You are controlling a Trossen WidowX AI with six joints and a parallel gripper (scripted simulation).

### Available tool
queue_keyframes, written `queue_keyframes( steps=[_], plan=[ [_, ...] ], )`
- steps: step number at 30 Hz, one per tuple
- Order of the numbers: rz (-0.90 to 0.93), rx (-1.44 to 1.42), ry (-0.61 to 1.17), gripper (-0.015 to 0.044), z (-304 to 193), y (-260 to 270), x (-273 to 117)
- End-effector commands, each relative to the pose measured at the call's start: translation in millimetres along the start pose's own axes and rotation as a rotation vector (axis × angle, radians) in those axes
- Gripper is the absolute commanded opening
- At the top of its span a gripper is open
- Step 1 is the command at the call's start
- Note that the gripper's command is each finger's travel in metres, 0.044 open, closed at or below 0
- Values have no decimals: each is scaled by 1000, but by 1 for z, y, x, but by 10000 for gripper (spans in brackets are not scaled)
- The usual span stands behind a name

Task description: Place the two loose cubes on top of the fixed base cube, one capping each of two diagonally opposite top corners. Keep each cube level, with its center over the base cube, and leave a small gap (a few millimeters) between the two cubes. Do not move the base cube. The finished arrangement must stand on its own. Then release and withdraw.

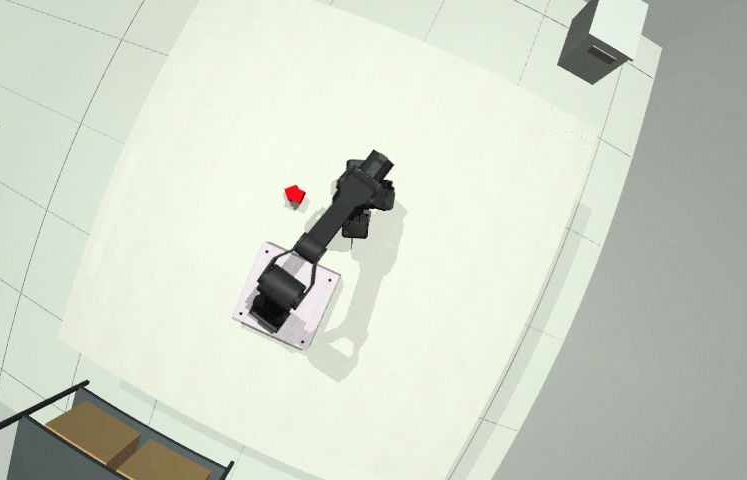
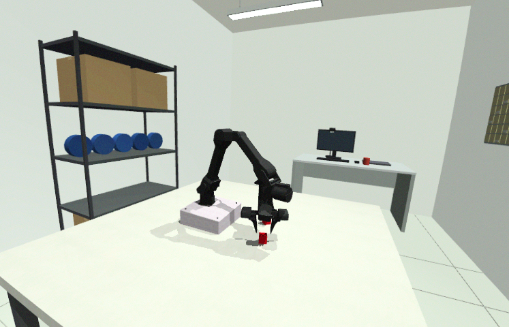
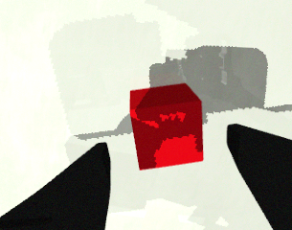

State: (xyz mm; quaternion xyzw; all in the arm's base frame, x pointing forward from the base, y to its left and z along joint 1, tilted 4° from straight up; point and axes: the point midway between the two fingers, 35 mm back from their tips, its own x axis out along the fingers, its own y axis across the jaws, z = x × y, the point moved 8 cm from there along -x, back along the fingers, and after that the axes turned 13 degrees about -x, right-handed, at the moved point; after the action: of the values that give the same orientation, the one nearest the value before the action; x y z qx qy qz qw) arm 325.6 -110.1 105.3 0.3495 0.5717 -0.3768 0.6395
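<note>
My gripper (image 2: 264, 232) (image 3: 168, 143) is open, its fingers pointing down above one loose red cube (image 2: 262, 238) (image 3: 168, 131). That cube sits on the table and shows between the fingertips in the wrist view, untouched, turned slightly relative to them. The top view has it hidden under the arm. Farther left in that view is a red shape (image 1: 294, 193) with an angular outline, like one cube set on another at a different angle. In the exterior view this red shape (image 2: 266, 221) is mostly hidden behind the gripper, so how the cubes sit there cannot be told.
The arm's pale base block (image 1: 319, 309) (image 2: 200, 221) stands on the table (image 1: 454, 356) (image 2: 167, 283), on the shelf side of the cubes. The red shape stands beside the arm's forearm in the top view. A shelf rack (image 2: 117, 157) and a desk (image 2: 405, 169) are in the background.
</note>
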Motion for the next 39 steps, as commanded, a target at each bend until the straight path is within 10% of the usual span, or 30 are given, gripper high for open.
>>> queue_keyframes(
  steps=[1, 13, 19, 39],
  plan=[
    [0, -3, 6, 265, -1, -1, 8],
    [0, -3, 6, 265, -2, -1, 25],
    [0, -3, 6, 107, -2, -1, 25],
    [0, -3, 6, 105, 2, 3, -23]
  ],
)
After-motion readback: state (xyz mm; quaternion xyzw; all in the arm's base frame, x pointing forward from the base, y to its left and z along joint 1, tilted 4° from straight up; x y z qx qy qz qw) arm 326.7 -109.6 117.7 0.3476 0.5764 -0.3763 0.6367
